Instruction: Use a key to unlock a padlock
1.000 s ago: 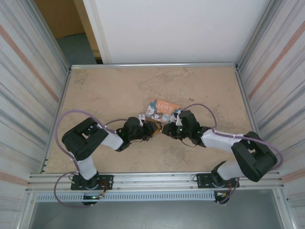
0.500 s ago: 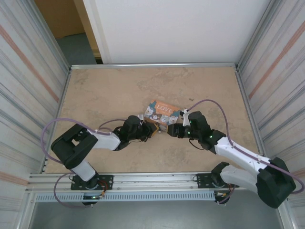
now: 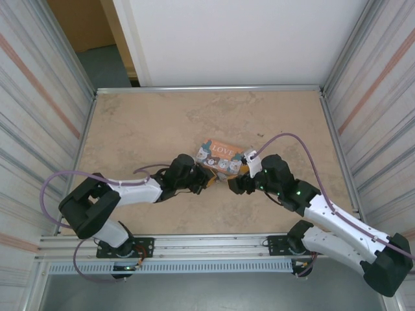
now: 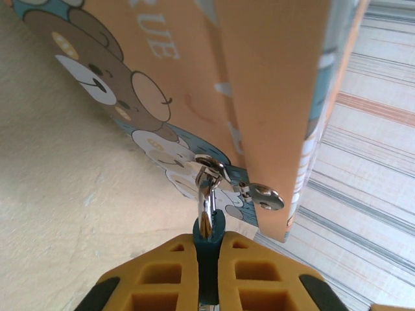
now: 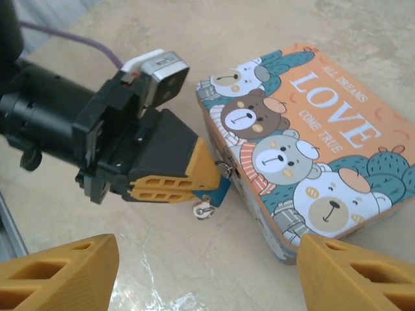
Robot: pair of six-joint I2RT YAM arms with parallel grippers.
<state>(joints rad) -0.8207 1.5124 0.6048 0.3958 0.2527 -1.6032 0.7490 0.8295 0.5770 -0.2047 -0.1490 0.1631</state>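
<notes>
1. The left claw [image 4: 209, 249] is clenched on the padlock [image 5: 221, 188]. The teal body is pinched between the yellow pads and held low over the table [image 3: 142, 123].
2. The padlock is located at the side wall of the box [image 5: 337, 136], touching it. Its silver shackle [image 4: 206, 194] is threaded through a ring of the latch [image 4: 262, 194] on that wall. No gap in the shackle can be made out, so the lock is judged not yet sprung.
3. A small silver piece [image 5: 203, 209] is noted hanging under the padlock body, on the end away from the shackle. It is judged likely to be the key. It is too small for this to be confirmed, or for it to be told whether it is seated in a keyhole.
4. The right claw [image 5: 207, 249] is released. Its yellow fingers are spread wide with nothing between them, and it is held near the padlock but apart from it.
5. The step in hand is judged to be the key work, with the lock braced by the left claw.
6. The next move is judged to call for a fine approach by the right claw, a narrow pinch on the silver piece, and a turn about the lock's axis. The left grip must be kept firm throughout so that the tiny body is not twisted out of the pads.
</notes>
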